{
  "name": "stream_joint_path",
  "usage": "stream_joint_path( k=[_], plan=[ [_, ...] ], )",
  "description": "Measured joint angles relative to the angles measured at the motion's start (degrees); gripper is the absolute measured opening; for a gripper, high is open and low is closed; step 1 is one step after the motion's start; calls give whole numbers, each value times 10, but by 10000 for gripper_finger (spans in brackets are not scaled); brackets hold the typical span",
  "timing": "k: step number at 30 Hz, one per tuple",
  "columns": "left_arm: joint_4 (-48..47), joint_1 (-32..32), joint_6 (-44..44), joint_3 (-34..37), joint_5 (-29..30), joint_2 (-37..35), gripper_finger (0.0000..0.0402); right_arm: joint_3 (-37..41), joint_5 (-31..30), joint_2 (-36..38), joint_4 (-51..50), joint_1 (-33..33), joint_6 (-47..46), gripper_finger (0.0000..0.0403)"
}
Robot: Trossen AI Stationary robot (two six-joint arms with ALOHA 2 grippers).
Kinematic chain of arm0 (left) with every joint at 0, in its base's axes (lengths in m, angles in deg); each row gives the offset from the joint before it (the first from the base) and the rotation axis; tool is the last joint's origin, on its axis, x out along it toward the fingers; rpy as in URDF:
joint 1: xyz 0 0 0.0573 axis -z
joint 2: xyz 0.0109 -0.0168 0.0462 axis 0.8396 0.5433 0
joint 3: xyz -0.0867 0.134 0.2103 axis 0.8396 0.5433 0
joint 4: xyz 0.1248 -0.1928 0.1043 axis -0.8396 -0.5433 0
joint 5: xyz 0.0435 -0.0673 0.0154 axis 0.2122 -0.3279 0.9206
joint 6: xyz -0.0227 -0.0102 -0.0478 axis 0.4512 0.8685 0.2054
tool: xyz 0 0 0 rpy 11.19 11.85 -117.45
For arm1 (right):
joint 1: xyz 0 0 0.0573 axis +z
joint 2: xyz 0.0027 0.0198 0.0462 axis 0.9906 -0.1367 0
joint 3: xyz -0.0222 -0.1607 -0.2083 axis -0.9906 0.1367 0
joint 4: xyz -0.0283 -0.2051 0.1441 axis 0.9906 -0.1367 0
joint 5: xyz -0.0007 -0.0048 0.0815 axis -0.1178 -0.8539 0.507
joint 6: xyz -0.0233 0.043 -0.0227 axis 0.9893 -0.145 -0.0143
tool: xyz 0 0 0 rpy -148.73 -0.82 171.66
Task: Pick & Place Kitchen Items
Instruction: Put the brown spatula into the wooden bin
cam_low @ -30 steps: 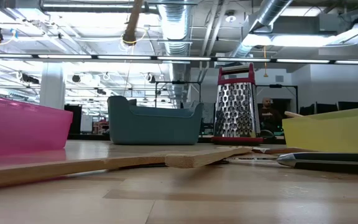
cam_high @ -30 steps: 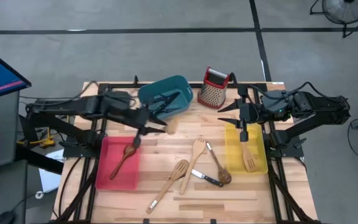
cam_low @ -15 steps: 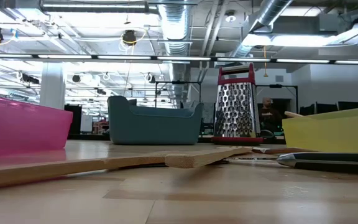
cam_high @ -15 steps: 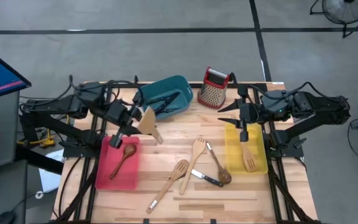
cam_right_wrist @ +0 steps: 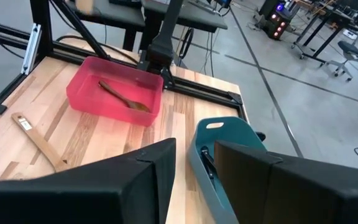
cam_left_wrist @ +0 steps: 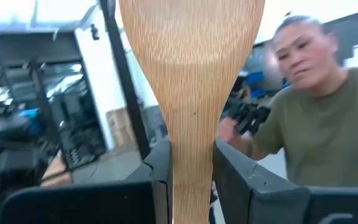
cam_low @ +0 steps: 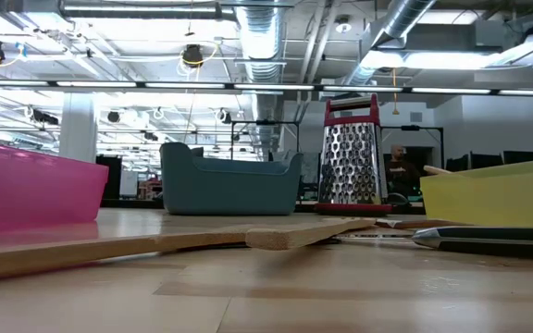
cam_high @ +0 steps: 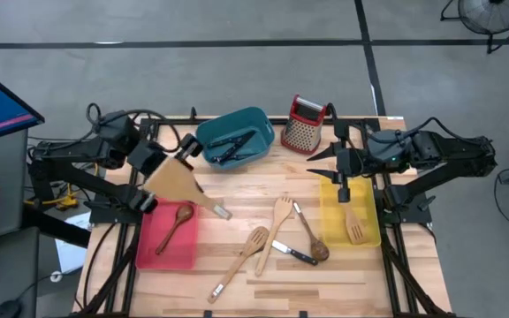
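My left gripper (cam_left_wrist: 191, 177) is raised over the gap between the red bin (cam_high: 151, 247) and the teal bin (cam_high: 250, 119), tipped upward, shut on a pale wooden spatula (cam_high: 177, 182). My right gripper (cam_high: 344, 181) hangs open and empty over the far end of the yellow bin (cam_high: 330, 216). A dark wooden spoon (cam_high: 175, 224) lies in the red bin, black-handled knives (cam_high: 230, 146) in the teal bin, a pale slotted spatula (cam_high: 354, 228) in the yellow bin. A pale fork (cam_high: 279, 217), a pale spoon (cam_high: 242, 258), a dark spoon (cam_high: 313, 240) and a knife (cam_high: 295, 254) lie on the table. My left gripper pinches the spatula's handle just below the blade (cam_left_wrist: 191, 155) between its two fingers, which lie across the handle. The broad blade (cam_left_wrist: 191, 43) leans back above the gripper and points upward. The spatula is lifted clear of the table and the bins.
The red-topped box grater (cam_high: 303, 124) stands at the far edge, right of the teal bin. A person (cam_left_wrist: 319, 124) shows in the room beyond the table in the left wrist view. In the low view a long wooden utensil (cam_low: 155, 245) lies across the near table.
My left gripper has carried the spatula from beside the teal bin toward the table's left edge and upward, tipping up so that the blade now faces the ceiling.
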Motion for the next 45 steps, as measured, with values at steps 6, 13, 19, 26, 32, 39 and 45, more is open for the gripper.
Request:
stream_joint_path(
  k=[6,13,19,26,32,39,45],
  plan=[
    [66,25,1,0,-42,0,62,-1,0,-28,3,0,0,122],
    [96,67,0,0,-62,0,62,0,0,-50,1,0,5,122],
    [104,101,-9,0,-62,0,62,-1,0,-53,3,0,5,122],
    [108,139,-10,0,-81,0,62,-1,0,-54,8,0,5,122],
    [110,171,-29,0,-90,3,62,-1,0,-54,15,0,5,122],
    [150,213,7,0,-184,16,62,-1,0,-54,17,0,5,122],
    [159,249,9,0,-201,17,62,-1,0,-54,42,0,5,122]
  ],
)
